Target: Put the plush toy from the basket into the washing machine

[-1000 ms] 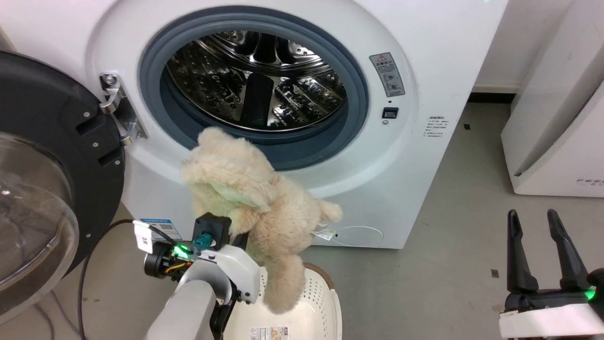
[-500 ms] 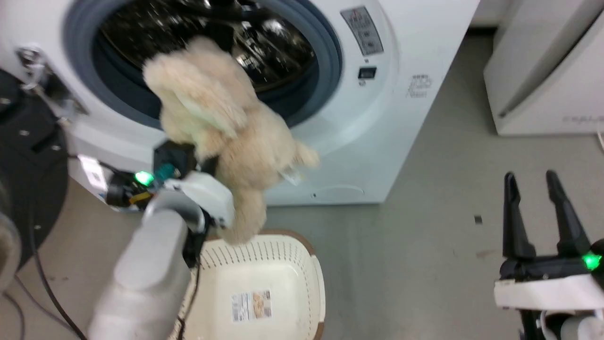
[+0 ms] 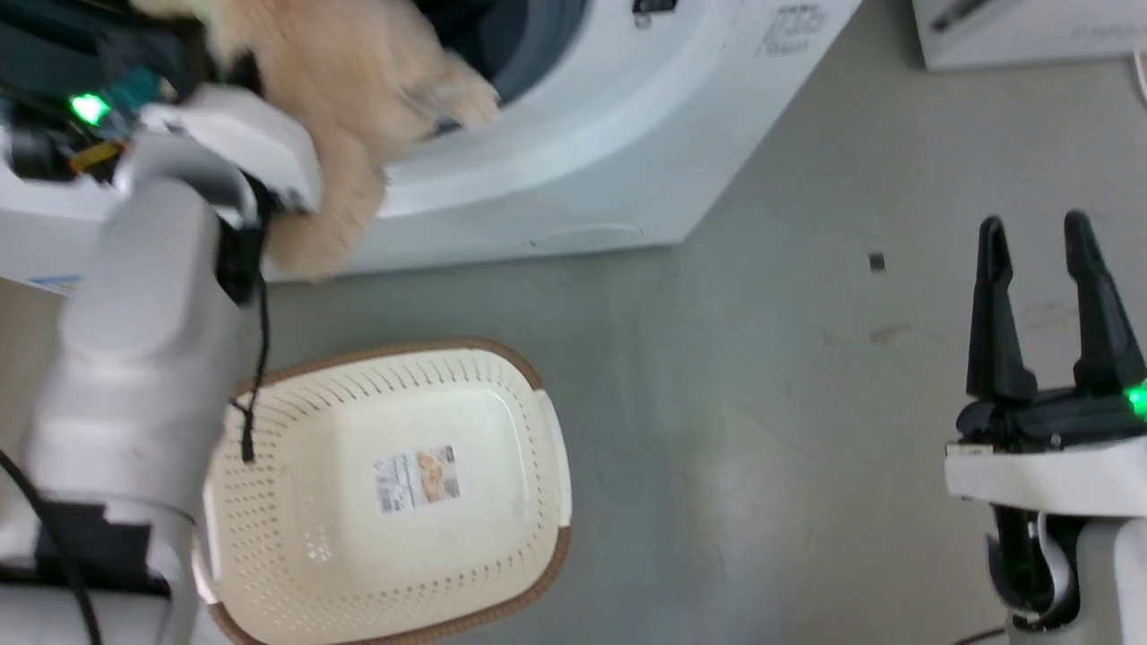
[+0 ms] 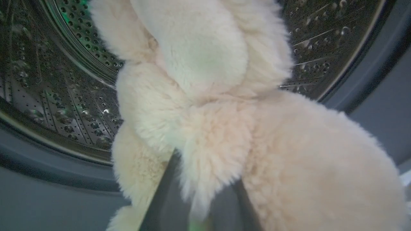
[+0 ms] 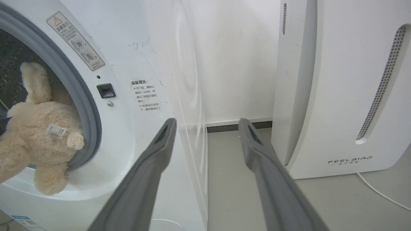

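Closest to us, the basket (image 3: 387, 348) sits on the grey floor (image 3: 762, 403) with its brown rim up and a barcode label (image 3: 417, 477) on its bottom. Just left of it rises our pale left forearm (image 3: 134, 340). At the lower right of the head view, our right gripper (image 3: 1032, 224) points up. Its two dark fingers are spread with only floor between them, and the right wrist view shows that same gripper (image 5: 207, 121) released and holding nothing. Further on, our left gripper (image 4: 202, 179) is clenched on the plush toy (image 4: 224, 128). In the left wrist view its dark fingers (image 4: 165, 199) rise from the bottom edge with a tuft of beige fur pinched between them. The plush toy (image 3: 340, 81) hangs in the air at the porthole of the washing machine (image 3: 609, 134), well apart from the basket. From the right wrist view, the toy (image 5: 35, 138) has its upper part past the grey gasket (image 5: 80, 96) and against the dark opening. Its white tag (image 5: 55, 131) faces outward, and one leg hangs over the white front lip below the ring. Behind the fur we see the perforated steel drum (image 4: 48, 89). Farthest to the right, beside the machine, stands a white appliance (image 5: 337, 96) with a pale cable (image 5: 382, 192) on the floor by its base.
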Robot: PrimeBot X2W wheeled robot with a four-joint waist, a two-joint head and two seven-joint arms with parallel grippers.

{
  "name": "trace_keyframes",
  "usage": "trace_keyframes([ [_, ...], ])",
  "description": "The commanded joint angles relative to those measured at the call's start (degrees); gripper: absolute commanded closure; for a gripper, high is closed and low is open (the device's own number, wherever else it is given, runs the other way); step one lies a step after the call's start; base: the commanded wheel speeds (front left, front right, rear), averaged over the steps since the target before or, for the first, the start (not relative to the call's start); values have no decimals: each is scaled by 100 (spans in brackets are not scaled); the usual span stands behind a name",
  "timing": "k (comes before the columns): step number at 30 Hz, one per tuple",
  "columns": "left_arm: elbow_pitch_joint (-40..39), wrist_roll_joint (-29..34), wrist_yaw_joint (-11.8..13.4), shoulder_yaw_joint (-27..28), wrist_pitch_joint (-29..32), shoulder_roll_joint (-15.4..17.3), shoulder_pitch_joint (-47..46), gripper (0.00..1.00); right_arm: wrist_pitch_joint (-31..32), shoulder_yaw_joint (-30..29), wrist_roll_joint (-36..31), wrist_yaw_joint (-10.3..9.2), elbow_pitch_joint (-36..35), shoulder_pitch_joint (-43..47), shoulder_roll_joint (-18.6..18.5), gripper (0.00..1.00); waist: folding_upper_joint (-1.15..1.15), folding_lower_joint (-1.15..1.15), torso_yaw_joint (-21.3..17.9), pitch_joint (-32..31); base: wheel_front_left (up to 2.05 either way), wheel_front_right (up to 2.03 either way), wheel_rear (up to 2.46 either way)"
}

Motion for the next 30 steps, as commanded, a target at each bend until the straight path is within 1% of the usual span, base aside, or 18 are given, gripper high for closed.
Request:
trace_keyframes([
  [1, 57, 39, -3, 35, -38, 72, -281, 100, -25, 15, 79, -4, -51, -170, -3, 0, 0, -1, -268, 471, 0, 0, 0],
  [7, 374, 49, 7, 139, -38, 347, -1200, 100, -25, 86, 221, -4, -104, -455, -3, 0, 0, -1, -509, 982, 0, 0, 0],
  [12, 586, 39, 115, 267, -35, 619, -1903, 100, -25, 143, 340, -4, -161, -596, -3, 0, 0, -1, -711, 1307, 0, 0, 0],
  [19, 844, 146, 208, 244, -31, 879, -2894, 100, -25, 118, 430, -4, -283, -728, -3, 0, 0, -1, -838, 1700, 0, 0, 0],
  [22, 882, 199, 310, 242, -35, 964, -3270, 100, -25, 83, 469, -4, -338, -797, -3, 0, 0, -1, -845, 1880, 0, 0, 0],
  [29, 614, 337, 505, 222, -37, 1051, -3484, 100, -25, 82, 481, -4, -352, -874, -3, 0, 0, -1, -790, 2093, 0, 0, 0],
  [30, 620, 346, 527, 220, -37, 1049, -3467, 22, -25, 76, 479, -4, -352, -880, -3, 0, 0, -1, -781, 2104, 0, 0, 0],
])
